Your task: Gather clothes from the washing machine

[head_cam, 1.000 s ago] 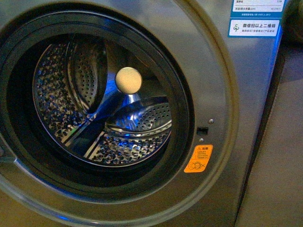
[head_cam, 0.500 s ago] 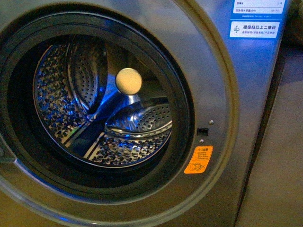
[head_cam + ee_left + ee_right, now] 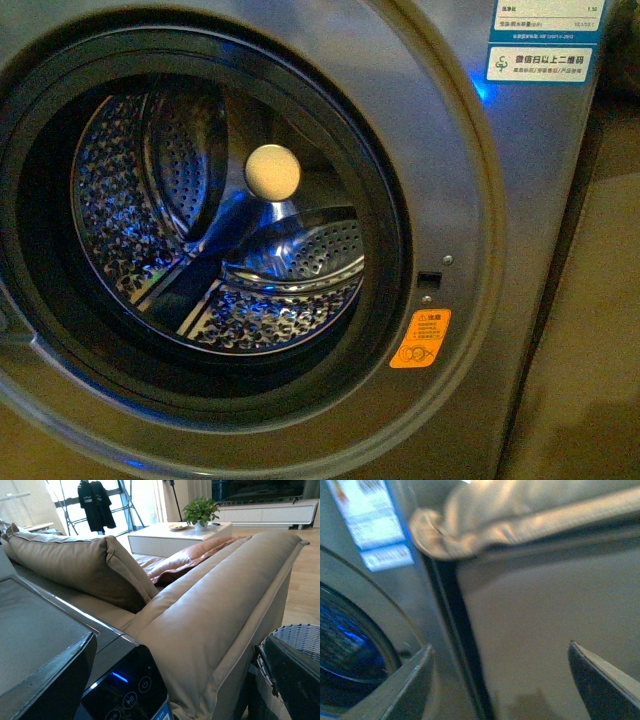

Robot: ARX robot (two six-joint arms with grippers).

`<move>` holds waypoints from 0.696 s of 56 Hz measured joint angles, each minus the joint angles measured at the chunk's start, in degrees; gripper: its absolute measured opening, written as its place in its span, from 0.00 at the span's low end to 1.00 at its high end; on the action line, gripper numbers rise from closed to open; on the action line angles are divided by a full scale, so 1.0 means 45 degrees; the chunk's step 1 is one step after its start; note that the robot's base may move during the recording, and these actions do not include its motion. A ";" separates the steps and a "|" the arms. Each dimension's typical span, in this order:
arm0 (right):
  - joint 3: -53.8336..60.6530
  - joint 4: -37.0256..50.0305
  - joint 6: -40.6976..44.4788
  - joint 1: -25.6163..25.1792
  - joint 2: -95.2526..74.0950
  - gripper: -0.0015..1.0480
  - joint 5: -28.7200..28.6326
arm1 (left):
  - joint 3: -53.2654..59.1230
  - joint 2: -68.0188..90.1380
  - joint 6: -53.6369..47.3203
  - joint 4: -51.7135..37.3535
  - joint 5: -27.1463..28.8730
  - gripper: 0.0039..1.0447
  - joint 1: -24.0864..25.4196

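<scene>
A tan leather sofa (image 3: 215, 625) fills most of the left wrist view, seen over its padded armrest. A plump tan cushion (image 3: 75, 565) leans on the seat, with a reddish-brown cushion (image 3: 195, 555) lying just beyond it. Farther off stands a low white coffee table (image 3: 150, 545), which holds a leafy potted plant (image 3: 200, 510) and a shallow dish (image 3: 177, 527). Beyond the table, a black shirt (image 3: 95, 502) hangs before a bright window (image 3: 145, 500). A long white cabinet (image 3: 270, 512) runs along the far wall. A woven basket (image 3: 302, 637) sits near the sofa's end, by a pale wooden floor (image 3: 305, 580). In the front view, the sofa's plain beige side fills the right edge.
</scene>
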State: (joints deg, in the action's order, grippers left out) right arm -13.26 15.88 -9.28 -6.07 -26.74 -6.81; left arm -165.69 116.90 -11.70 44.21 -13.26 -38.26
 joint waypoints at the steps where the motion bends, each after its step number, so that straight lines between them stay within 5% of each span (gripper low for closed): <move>1: 0.0087 -0.0301 0.0350 0.0243 0.0126 0.70 0.0588 | 0.0000 0.0000 0.0000 0.0000 0.0000 0.98 0.0000; 6: 0.0631 -0.0573 0.1428 0.1175 0.0588 0.52 0.1394 | -0.0005 0.0000 0.0034 0.0000 0.0005 0.98 0.0000; 11: 0.0981 -0.0583 0.1783 0.1287 0.0996 0.37 0.1423 | -0.0005 0.0000 0.0029 0.0000 0.0005 0.79 0.0000; 15: 0.1282 -0.0607 0.1894 0.1297 0.1379 0.22 0.1496 | -0.0005 -0.0005 0.0029 0.0000 0.0005 0.77 0.0000; 21: 0.1685 -0.0743 0.1996 0.1297 0.1860 0.01 0.1496 | -0.0019 -0.0015 0.0126 0.0107 0.0219 0.98 0.0000; 27: 0.1933 -0.0894 0.2016 0.1302 0.2254 0.02 0.1501 | -0.0019 -0.0015 0.0160 0.0165 0.0384 0.98 0.0010; 28: 0.1967 -0.0913 0.2016 0.1302 0.2322 0.02 0.1496 | -0.0019 -0.0015 0.0199 0.0175 0.0437 0.88 0.0015; 34: 0.2123 -0.1078 0.2021 0.1302 0.2705 0.02 0.1501 | -0.0019 -0.0015 0.0335 0.0180 0.0675 0.76 0.0083; 36: 0.2176 -0.1127 0.2016 0.1302 0.2803 0.02 0.1496 | -0.0019 -0.0015 0.0335 0.0180 0.0675 0.76 0.0083; 39: 0.2283 -0.1258 0.2016 0.1302 0.3011 0.02 0.1496 | -0.0019 -0.0039 0.0427 0.0209 0.1020 0.94 0.0233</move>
State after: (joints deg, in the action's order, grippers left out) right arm -2.98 10.22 -0.21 -0.21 -13.19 -0.08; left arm -165.77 116.73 -9.78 45.15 -8.67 -37.21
